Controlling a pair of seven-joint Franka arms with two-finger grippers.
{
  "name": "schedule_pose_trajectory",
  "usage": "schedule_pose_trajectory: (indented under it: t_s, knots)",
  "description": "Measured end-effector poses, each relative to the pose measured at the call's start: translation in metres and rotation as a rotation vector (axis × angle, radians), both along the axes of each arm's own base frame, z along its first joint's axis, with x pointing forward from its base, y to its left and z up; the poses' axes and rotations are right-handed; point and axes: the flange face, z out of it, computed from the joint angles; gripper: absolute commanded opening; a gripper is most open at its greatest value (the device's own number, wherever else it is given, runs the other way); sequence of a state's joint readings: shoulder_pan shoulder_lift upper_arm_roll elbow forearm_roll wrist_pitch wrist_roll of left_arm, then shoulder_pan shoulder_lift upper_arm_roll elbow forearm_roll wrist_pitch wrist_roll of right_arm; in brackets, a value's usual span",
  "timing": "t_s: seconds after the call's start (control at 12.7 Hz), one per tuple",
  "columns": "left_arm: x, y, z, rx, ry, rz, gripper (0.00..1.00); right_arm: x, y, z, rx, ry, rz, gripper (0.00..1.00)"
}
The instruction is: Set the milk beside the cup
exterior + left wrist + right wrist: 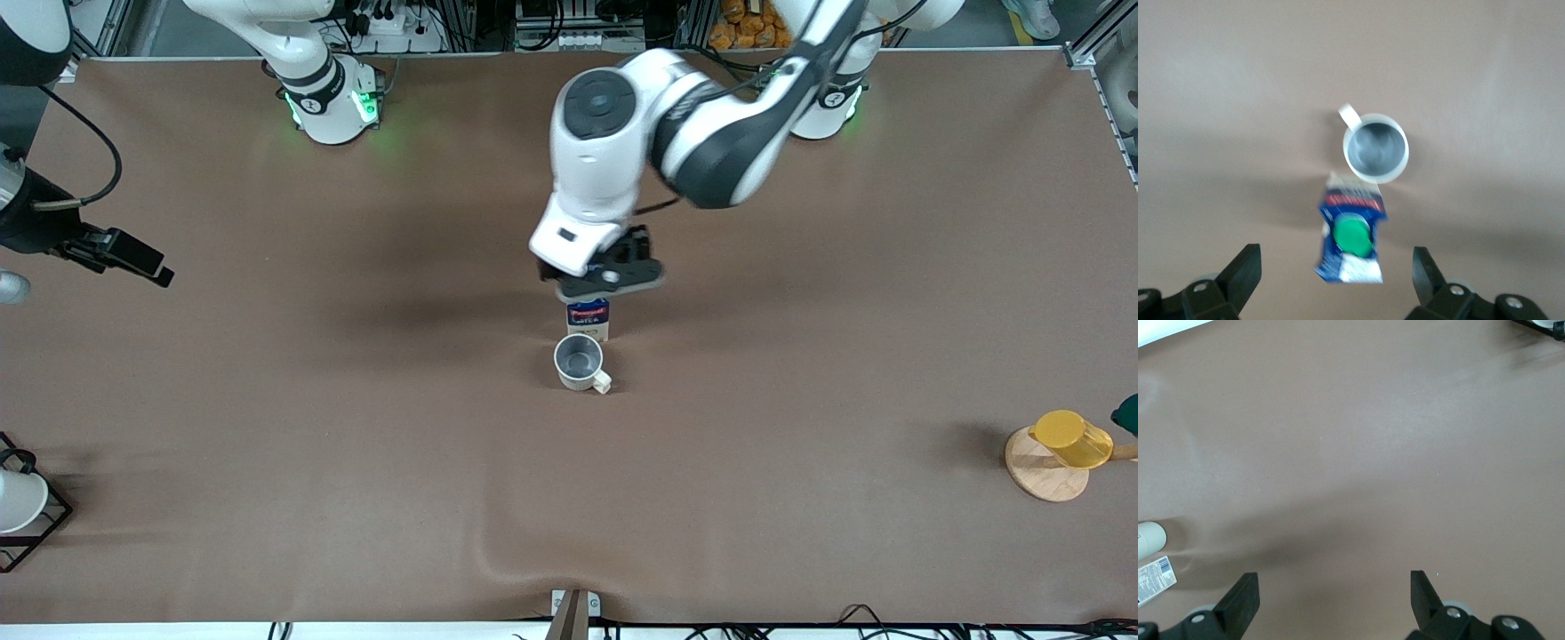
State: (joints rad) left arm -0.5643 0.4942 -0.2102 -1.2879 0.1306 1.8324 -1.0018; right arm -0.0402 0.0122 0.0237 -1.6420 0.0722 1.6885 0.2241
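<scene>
The milk (589, 320), a dark-blue carton with a green cap, stands upright on the brown table, close beside the cup (579, 360) and farther from the front camera than it. The cup is a cream mug with a grey inside and a stubby handle. My left gripper (613, 277) hangs just above the milk. In the left wrist view my left gripper (1336, 261) is open, its fingers wide apart on either side of the milk (1351, 235) and not touching it, with the cup (1375, 148) right by it. My right gripper (147, 265) waits open and empty (1333, 583) over bare table at the right arm's end.
A yellow cup (1071, 438) hangs on a round-based wooden mug stand at the left arm's end. A black wire rack (40, 524) with a white cup (18, 500) stands at the right arm's end. The table cover has a wrinkle (498, 551) near the front edge.
</scene>
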Motion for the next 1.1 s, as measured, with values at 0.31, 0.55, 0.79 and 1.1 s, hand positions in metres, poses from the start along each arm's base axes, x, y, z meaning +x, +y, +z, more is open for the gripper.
schedule_pose_trajectory:
  t_s: [0.31, 0.55, 0.79, 1.1]
  knots:
    - [0.091, 0.161, 0.036, 0.02, -0.022, 0.006, 1.0, 0.0, 0.002, -0.001, 0.0, 0.003, 0.003, 1.0]
    - [0.112, 0.236, 0.04, 0.05, 0.025, -0.056, 1.0, 0.0, 0.002, -0.001, -0.001, 0.004, 0.003, 1.0]
    - [0.103, 0.293, 0.065, 0.035, 0.061, -0.182, 1.0, 0.0, 0.001, -0.001, -0.016, 0.004, 0.005, 1.0]
    - [0.04, 0.37, 0.124, 0.032, 0.079, -0.221, 1.0, 0.001, 0.004, -0.001, -0.064, 0.004, 0.022, 1.0]
